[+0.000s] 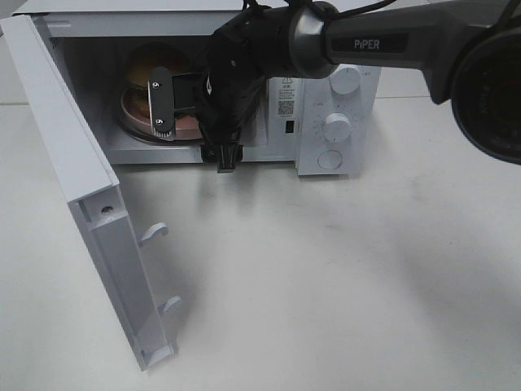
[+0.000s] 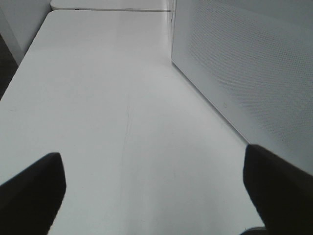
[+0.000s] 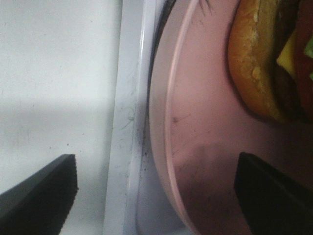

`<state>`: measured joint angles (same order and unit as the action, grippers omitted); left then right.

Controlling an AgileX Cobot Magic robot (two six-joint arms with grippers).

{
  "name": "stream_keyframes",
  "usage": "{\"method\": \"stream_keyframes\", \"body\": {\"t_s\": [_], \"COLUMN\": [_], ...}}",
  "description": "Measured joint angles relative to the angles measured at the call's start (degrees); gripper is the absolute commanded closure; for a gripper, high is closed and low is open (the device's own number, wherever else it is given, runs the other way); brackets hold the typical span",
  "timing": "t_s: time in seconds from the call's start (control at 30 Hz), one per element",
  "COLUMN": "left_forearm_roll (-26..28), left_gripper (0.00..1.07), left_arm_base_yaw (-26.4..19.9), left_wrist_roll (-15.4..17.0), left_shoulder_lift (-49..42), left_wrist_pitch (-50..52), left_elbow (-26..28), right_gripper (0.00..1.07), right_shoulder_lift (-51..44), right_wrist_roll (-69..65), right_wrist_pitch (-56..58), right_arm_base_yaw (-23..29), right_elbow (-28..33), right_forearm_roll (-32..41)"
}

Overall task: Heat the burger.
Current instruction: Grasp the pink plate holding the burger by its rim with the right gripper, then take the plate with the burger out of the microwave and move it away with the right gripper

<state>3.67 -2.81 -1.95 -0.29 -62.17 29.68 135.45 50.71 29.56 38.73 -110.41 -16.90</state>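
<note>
One burger (image 3: 254,63) on pink plate (image 3: 205,147) inside microwave (image 1: 342,122); right pincer (image 3: 155,193) agape.

White table (image 1: 342,285) under microwave (image 1: 338,122)

The microwave (image 1: 338,122) looks like smooth white plastic, its door (image 1: 77,163) matt. The table (image 1: 342,285) is matt white. The pink plate (image 3: 205,147) shines faintly; the burger (image 3: 254,63) bun looks rough.
</note>
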Motion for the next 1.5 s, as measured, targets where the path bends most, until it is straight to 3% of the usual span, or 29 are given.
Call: {"method": "stream_keyframes", "body": {"t_s": [0.27,0.77,0.83,0.93,0.97,1.0,1.07,1.1,1.17,1.5], "left_forearm_roll": [0.0,0.0,0.0,0.0,0.0,0.0,0.0,0.0,0.0,0.0], "left_gripper": [0.13,0.13,0.13,0.13,0.13,0.13,0.13,0.13,0.13,0.13], "left_arm_base_yaw": [0.0,0.0,0.0,0.0,0.0,0.0,0.0,0.0,0.0,0.0], "left_wrist_roll": [0.0,0.0,0.0,0.0,0.0,0.0,0.0,0.0,0.0,0.0], "left_shoulder_lift": [0.0,0.0,0.0,0.0,0.0,0.0,0.0,0.0,0.0,0.0], "left_wrist_pitch": [0.0,0.0,0.0,0.0,0.0,0.0,0.0,0.0,0.0,0.0], "left_elbow": [0.0,0.0,0.0,0.0,0.0,0.0,0.0,0.0,0.0,0.0], "right_gripper": [0.34,0.31,0.42,0.48,0.63,0.63,0.96,0.96,1.07,1.07], "right_shoulder_lift": [3.3,3.3,3.9,4.5,4.6,4.6,4.8,4.8,4.6,4.6], "right_wrist_roll": [0.0,0.0,0.0,0.0,0.0,0.0,0.0,0.0,0.3,0.5], "right_wrist_pitch": [1.4,1.8,1.4,1.2,1.1,1.1,1.1,1.1,0.9,0.4], "right_arm_base_yaw": [-0.3,0.0,0.0,0.0,0.0,0.0,0.0,0.0,0.3,0.3], "right_elbow": [-4.6,-4.8,-4.8,-4.8,-4.8,-4.8,-4.9,-4.9,-5.1,-5.1], "right_forearm_roll": [-0.7,-1.9,-1.9,-1.9,-1.9,-1.9,-1.4,-1.4,-1.4,-2.1]}}
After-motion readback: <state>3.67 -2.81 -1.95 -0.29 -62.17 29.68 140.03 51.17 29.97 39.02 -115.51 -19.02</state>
